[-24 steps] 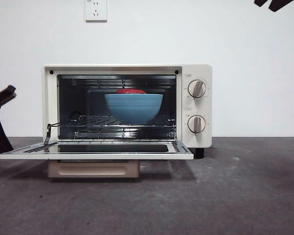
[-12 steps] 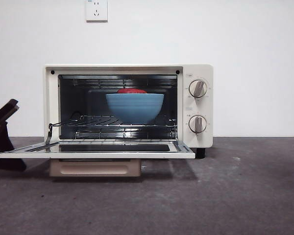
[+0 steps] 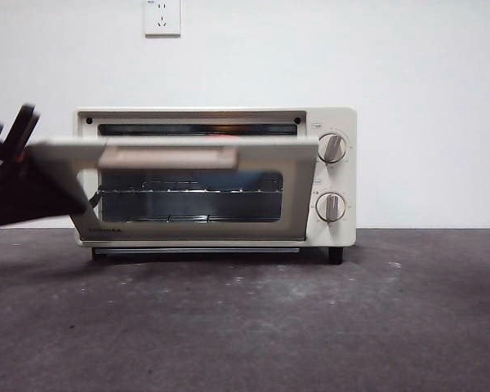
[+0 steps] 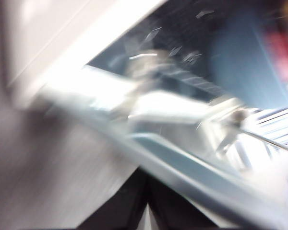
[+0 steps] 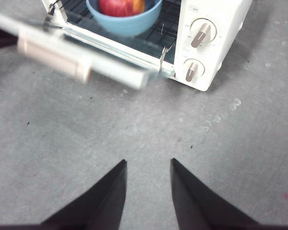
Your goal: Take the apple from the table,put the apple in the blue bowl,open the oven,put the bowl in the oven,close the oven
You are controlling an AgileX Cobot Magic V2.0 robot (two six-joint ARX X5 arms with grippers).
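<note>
The oven door is half raised and motion-blurred. The left hand is at the door's left edge; it is shut. Inside, the bowl holds the apple on the rack. The right hand hovers spread above the counter.

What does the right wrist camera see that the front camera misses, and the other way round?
Only the right wrist view shows the apple sitting in the blue bowl on the oven rack, and the right claw open above bare table. Only the front view shows the wall socket. Both show the cream oven, its two knobs, its half-raised door and a dark arm at the door's left end.
</note>
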